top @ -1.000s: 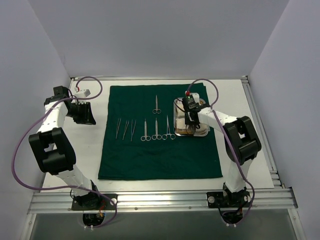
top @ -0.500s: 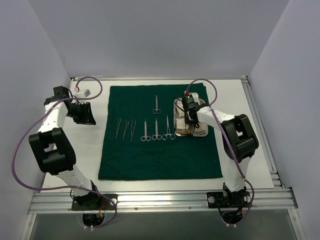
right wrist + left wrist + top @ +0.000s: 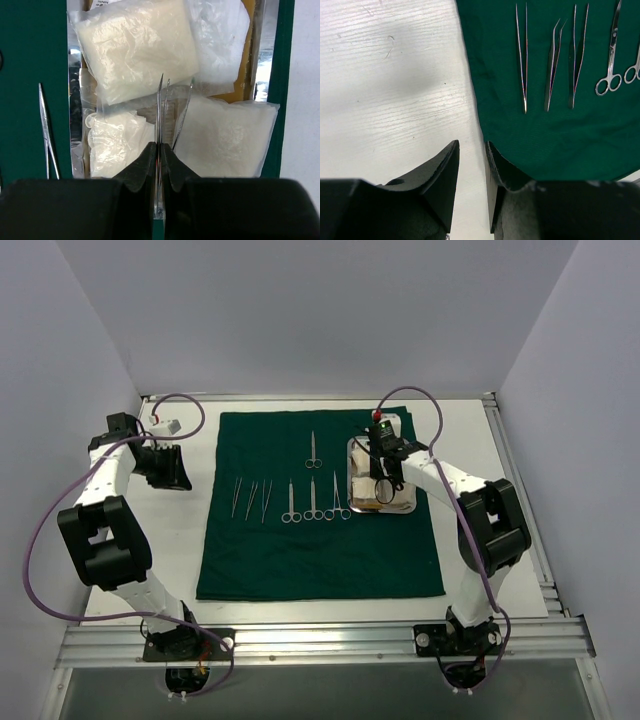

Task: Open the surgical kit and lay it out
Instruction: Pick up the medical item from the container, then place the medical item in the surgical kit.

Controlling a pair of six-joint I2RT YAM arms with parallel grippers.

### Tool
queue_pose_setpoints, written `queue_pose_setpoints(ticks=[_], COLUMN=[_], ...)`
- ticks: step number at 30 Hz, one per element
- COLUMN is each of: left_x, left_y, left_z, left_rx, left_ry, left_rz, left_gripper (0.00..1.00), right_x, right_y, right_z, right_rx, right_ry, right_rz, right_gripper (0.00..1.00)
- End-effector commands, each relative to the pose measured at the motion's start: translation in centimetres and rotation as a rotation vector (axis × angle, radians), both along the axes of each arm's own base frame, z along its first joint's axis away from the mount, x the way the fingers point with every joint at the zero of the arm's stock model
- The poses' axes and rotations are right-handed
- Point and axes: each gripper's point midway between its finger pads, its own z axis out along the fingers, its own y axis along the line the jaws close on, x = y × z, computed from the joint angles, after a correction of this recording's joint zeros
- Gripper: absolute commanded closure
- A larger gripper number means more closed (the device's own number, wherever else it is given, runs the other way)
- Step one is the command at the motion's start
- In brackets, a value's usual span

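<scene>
My right hand (image 3: 159, 150) is squeezed tight on a thin silver tool (image 3: 161, 100). The tool's bent tips point away from me. It is over the steel tray (image 3: 74, 115), which sits on the far right part of the green cloth (image 3: 320, 550). Soft white packets (image 3: 135, 45) in clear bags fill the tray under the tool. My left hand (image 3: 471, 150) hangs over the bare white table (image 3: 385, 75), just beside the left edge of the cloth. Its two fingers are a little apart, with nothing between them. Three thin forceps (image 3: 525, 55) lie side by side on the cloth near that hand. Past them, three scissors (image 3: 313, 500) lie in a row, and one more pair (image 3: 313, 448) lies farther back.
</scene>
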Motion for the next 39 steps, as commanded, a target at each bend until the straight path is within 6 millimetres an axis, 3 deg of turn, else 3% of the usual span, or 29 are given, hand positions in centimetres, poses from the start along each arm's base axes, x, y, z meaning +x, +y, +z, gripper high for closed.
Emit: queue_pose_setpoints(ticks=[1, 6, 7, 10, 11, 12, 14, 18, 19, 23, 24, 27, 34, 36, 39], left_x=[0.4, 0.1, 0.2, 0.0, -0.2, -0.3, -0.6, -1.2, -1.4, -1.9, -2.4, -2.2, -2.3, -2.2, -1.3], left_y=[0.1, -0.3, -0.4, -1.6, -2.5, -2.9, -4.7, -9.5, -11.4, -14.7, -16.7, -18.3, -20.1, -19.9, -18.0], left_z=[1.7, 2.0, 2.1, 3.1, 3.7, 4.2, 5.3, 6.8, 6.7, 6.8, 6.9, 7.1, 7.6, 7.4, 6.6], left_rx=[-0.004, -0.019, -0.028, -0.087, -0.126, -0.142, -0.179, -0.244, -0.245, -0.301, -0.322, -0.326, -0.360, -0.339, -0.267], left_ry=[-0.051, -0.051, -0.053, -0.068, -0.077, -0.091, -0.105, -0.127, -0.124, -0.115, -0.110, -0.122, -0.130, -0.128, -0.118], left_rz=[-0.005, -0.020, -0.025, -0.060, -0.080, -0.101, -0.153, -0.298, -0.348, -0.419, -0.465, -0.497, -0.532, -0.524, -0.457], left_gripper=[0.64, 0.64, 0.65, 0.66, 0.66, 0.65, 0.64, 0.59, 0.57, 0.53, 0.51, 0.50, 0.45, 0.45, 0.45], right_x=[0.1, 0.6, 0.2, 0.1, -0.1, -0.2, -0.1, 0.1, 0.3, -0.2, -0.4, -1.2, -2.4, -2.3, -2.7], right_y=[0.3, 4.3, 6.7, 10.3, 12.9, 14.1, 17.3, 21.2, 21.6, 23.7, 24.0, 24.7, 25.3, 25.5, 25.8], right_z=[2.6, 7.0, 8.2, 10.0, 11.1, 11.0, 13.2, 15.5, 15.8, 16.1, 16.1, 15.8, 15.6, 15.2, 13.9], right_rx=[0.029, 0.181, 0.218, 0.270, 0.330, 0.348, 0.451, 0.550, 0.555, 0.604, 0.620, 0.654, 0.726, 0.706, 0.635], right_ry=[-0.027, -0.149, -0.177, -0.243, -0.274, -0.275, -0.345, -0.414, -0.426, -0.433, -0.434, -0.428, -0.425, -0.418, -0.394], right_rz=[0.008, 0.013, 0.025, 0.033, 0.054, 0.057, 0.074, 0.106, 0.105, 0.118, 0.115, 0.120, 0.109, 0.115, 0.155], right_gripper=[1.00, 1.00, 1.00, 1.00, 1.00, 1.00, 1.00, 1.00, 1.00, 1.00, 1.00, 1.00, 1.00, 1.00, 1.00])
